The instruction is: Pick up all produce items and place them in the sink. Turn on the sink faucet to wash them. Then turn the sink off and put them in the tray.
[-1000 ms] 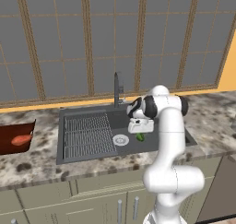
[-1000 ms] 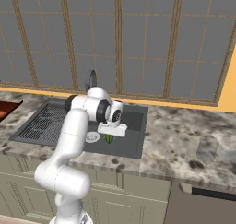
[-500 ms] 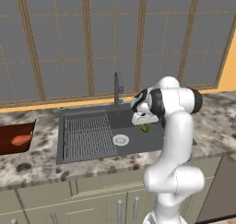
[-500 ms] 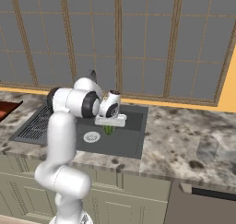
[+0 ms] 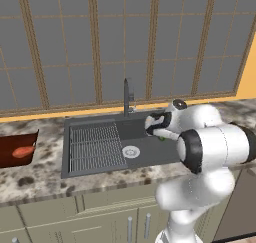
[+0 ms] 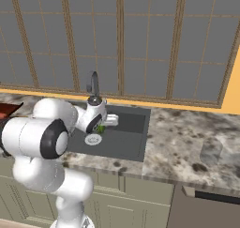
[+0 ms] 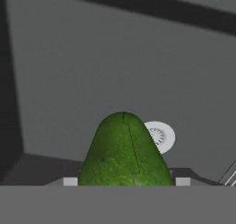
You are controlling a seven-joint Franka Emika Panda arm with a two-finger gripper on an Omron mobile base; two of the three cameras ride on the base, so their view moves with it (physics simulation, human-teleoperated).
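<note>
The gripper (image 5: pixel 161 135) holds the green produce item (image 7: pixel 124 151) between its 2 jaws; in the hand view the rounded green piece sits squarely between the finger tips (image 7: pixel 70 181), its blunt end pointing away from the hand. The piece appears lifted clear of the basin floor, though the base views are too small to confirm the gap. From the left base view only a sliver of green (image 5: pixel 162 138) shows under the hand, and from the right base view a small green patch (image 6: pixel 100 128) shows beside the wrist.

Below and beyond the held piece lies the sink (image 5: pixel 150 153), a dark grey basin, with its round white drain (image 7: pixel 160 135) just behind the green tip in the hand view. The drain (image 5: pixel 130 151) sits near the basin's middle, and the wire rack (image 5: pixel 96 147) covers the left half. The sink faucet (image 5: pixel 127 96) stands upright at the back rim, just left of the hand.

Well apart to the left, on the speckled counter (image 5: pixel 35 179), rests the tray (image 5: pixel 9 144), reddish-brown, with the orange-red produce item (image 5: pixel 22 151) lying inside it.
</note>
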